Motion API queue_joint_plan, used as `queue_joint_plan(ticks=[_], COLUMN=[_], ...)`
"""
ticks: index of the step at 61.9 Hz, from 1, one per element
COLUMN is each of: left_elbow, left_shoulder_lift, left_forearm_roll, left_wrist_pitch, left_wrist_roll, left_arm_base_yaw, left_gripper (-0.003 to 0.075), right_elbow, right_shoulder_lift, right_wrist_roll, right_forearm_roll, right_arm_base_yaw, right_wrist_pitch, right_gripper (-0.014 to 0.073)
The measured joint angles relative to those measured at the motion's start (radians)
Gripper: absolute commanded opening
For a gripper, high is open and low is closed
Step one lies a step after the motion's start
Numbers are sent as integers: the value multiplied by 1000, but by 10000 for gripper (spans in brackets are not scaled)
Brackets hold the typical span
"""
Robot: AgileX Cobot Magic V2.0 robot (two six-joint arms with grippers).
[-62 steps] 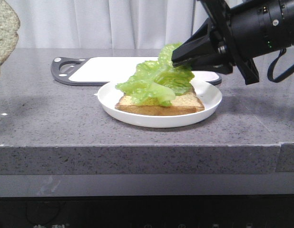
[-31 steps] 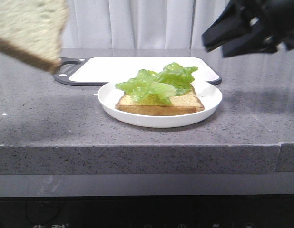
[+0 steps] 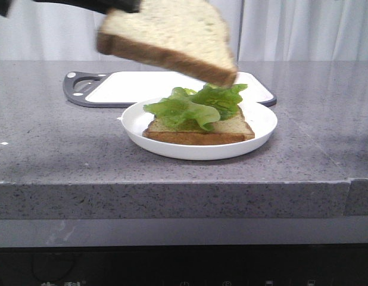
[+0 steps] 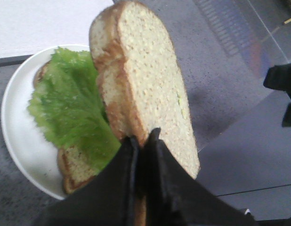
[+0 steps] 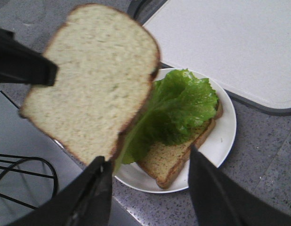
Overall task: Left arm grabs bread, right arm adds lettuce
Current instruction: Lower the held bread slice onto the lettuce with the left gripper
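Front view shows the bread (image 3: 172, 36), a thick slice with brown crust and pale face, held in the air above the white plate (image 3: 255, 134), tilted so that its lower corner hangs just over the lettuce (image 3: 196, 106) without touching it. Only a dark sliver of the left claw (image 3: 83, 5) shows at the top edge there. From the left wrist view the left claw (image 4: 141, 139) is clenched on the crust edge of the bread (image 4: 150, 89), both fingers pressed close together against it. Beneath, the ruffled green lettuce (image 4: 70, 108) lies spread over a thinner brown slice (image 4: 77, 167) that sits on the plate (image 4: 16, 136).

From the right wrist view the right claw (image 5: 150, 165) is released, its two fingers (image 5: 96, 193) standing well apart with nothing between them, raised above the counter (image 5: 272, 155). That view also shows the lettuce (image 5: 176, 110) draped across the lower slice (image 5: 171, 162) on the plate (image 5: 225, 136), and the held bread (image 5: 96, 80) in front. A white cutting board (image 3: 142, 85) with a dark rim lies on the grey counter (image 3: 65, 149) behind the plate.
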Motion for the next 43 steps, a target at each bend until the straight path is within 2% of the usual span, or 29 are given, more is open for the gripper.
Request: queue_joint_plan(ticks=[8,19,43], left_elbow=[-77,-112,-112], left_shoulder_lift=[129,247,273], left_forearm_roll=[-55,-85,-92], left_wrist_pitch=[72,84,84], left_wrist_roll=[24,28,28], left_arm_base_yaw=[0,12,55], left_gripper=[-20,-20,-20], right_elbow=[0,0,0], right_shoulder_lift=[-22,-22,-22], right_wrist_roll=[1,3,5], right_forearm_roll=[-12,-27,-36], right_arm_base_yaw=[0,0,0], right_wrist_pitch=[5,5,6], right_gripper=[398,398,398])
